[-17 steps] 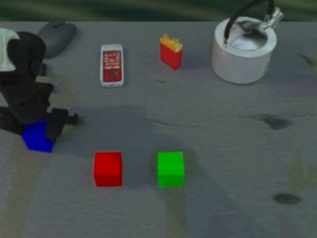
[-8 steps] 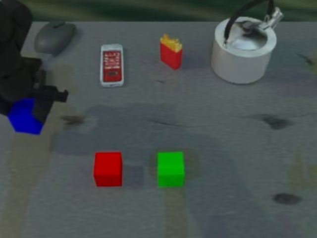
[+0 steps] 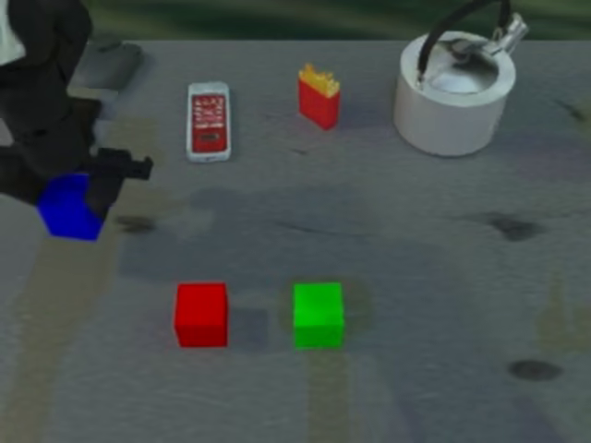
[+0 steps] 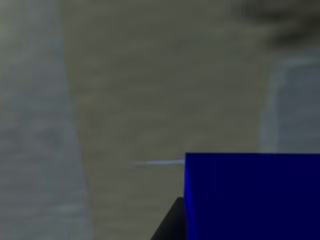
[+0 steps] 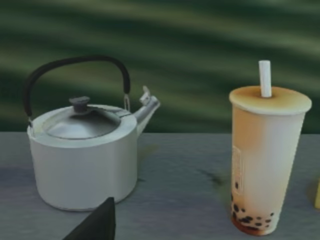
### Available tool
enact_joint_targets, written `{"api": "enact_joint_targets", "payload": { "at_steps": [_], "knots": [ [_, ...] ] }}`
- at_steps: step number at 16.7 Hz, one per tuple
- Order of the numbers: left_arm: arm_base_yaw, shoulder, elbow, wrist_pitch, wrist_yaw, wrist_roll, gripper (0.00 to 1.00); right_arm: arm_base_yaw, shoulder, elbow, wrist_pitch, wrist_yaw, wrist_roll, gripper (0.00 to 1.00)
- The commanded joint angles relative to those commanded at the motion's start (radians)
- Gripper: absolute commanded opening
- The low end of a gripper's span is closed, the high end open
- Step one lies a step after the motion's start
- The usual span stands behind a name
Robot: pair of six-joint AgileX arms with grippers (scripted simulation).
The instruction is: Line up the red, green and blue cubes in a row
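Our left gripper (image 3: 76, 196) grasps the blue cube (image 3: 66, 207) at nine o'clock. The red cube (image 3: 201, 315) and green cube (image 3: 319, 315) sit near six; the phone (image 3: 209, 121) and fries box (image 3: 319, 96) lie toward twelve.

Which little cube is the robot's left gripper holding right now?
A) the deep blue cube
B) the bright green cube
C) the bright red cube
A: the left gripper is closed around the deep blue cube at the table's left side, while the bright red cube and the bright green cube sit apart on the table.
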Motion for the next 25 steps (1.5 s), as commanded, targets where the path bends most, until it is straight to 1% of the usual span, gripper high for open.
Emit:
{"api": "enact_joint_targets", "payload": {
  "at_steps": [3, 9, 11, 14, 16, 21, 25],
  "knots": [
    [-0.136, 0.089, 0.148, -0.07, -0.001, -0.158, 0.0, 0.0, 0.0, 0.0, 0.0, 0.0, 0.0, 1.0],
    [-0.507, 0.301, 0.522, -0.247, -0.008, -0.637, 0.0, 0.0, 0.0, 0.0, 0.0, 0.0, 0.0, 1.0],
    [-0.62, 0.357, 0.631, -0.296, -0.011, -0.779, 0.0, 0.0, 0.0, 0.0, 0.0, 0.0, 0.0, 1.0],
    [-0.747, 0.412, 0.749, -0.347, -0.017, -0.918, 0.0, 0.0, 0.0, 0.0, 0.0, 0.0, 0.0, 1.0],
    [-0.785, 0.427, 0.787, -0.361, -0.019, -0.957, 0.0, 0.0, 0.0, 0.0, 0.0, 0.0, 0.0, 1.0],
    [-0.786, 0.424, 0.785, -0.357, -0.018, -0.958, 0.0, 0.0, 0.0, 0.0, 0.0, 0.0, 0.0, 1.0],
    [-0.787, 0.424, 0.691, -0.255, -0.015, -0.957, 0.0, 0.0, 0.0, 0.0, 0.0, 0.0, 0.0, 1.0]
  ]
}}
